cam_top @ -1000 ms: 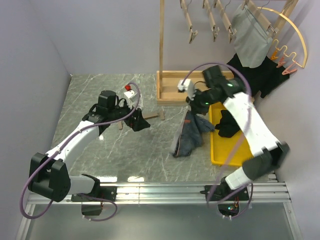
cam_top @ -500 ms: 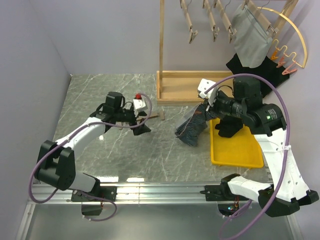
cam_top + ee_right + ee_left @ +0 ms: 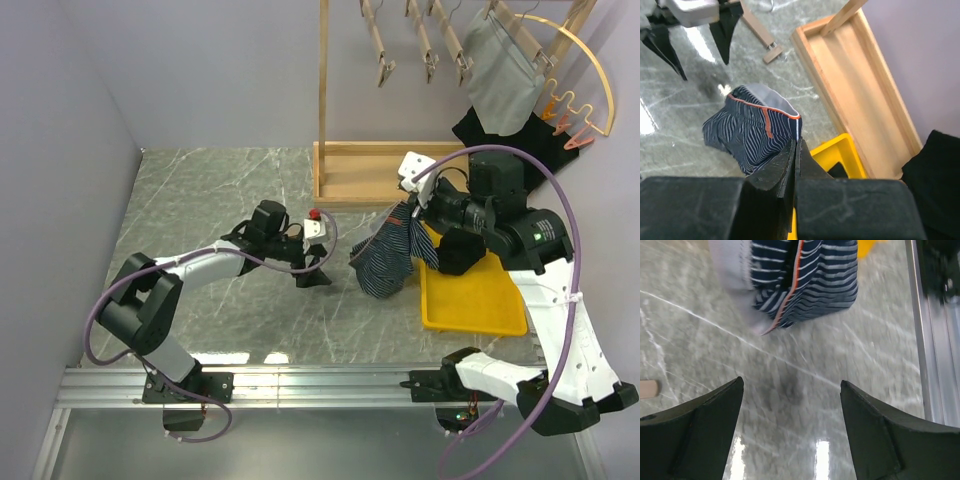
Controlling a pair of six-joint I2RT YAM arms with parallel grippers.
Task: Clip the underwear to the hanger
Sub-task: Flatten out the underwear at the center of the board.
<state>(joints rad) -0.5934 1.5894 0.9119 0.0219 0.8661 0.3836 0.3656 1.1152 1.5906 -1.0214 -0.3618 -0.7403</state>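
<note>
My right gripper (image 3: 408, 215) is shut on the waistband of the navy striped underwear (image 3: 386, 256) and holds it hanging just above the marble, left of the yellow tray (image 3: 480, 305). In the right wrist view the shut fingertips (image 3: 796, 144) pinch the orange-trimmed waistband (image 3: 762, 107). A loose wooden clip hanger (image 3: 760, 36) lies on the table beyond the underwear. My left gripper (image 3: 315, 268) is open and empty, low over the table just left of the underwear, which hangs ahead of its fingers (image 3: 805, 280).
A wooden rack base (image 3: 360, 175) stands behind, with several clip hangers (image 3: 380, 50) above and grey underwear (image 3: 500, 70) clipped on one. A black garment (image 3: 458, 250) lies in the yellow tray. Black cloth (image 3: 525, 150) and a pink hanger (image 3: 580, 100) sit far right.
My right gripper has lifted the striped underwear off the table and swung it up. My left gripper has moved right across the table towards the underwear.
</note>
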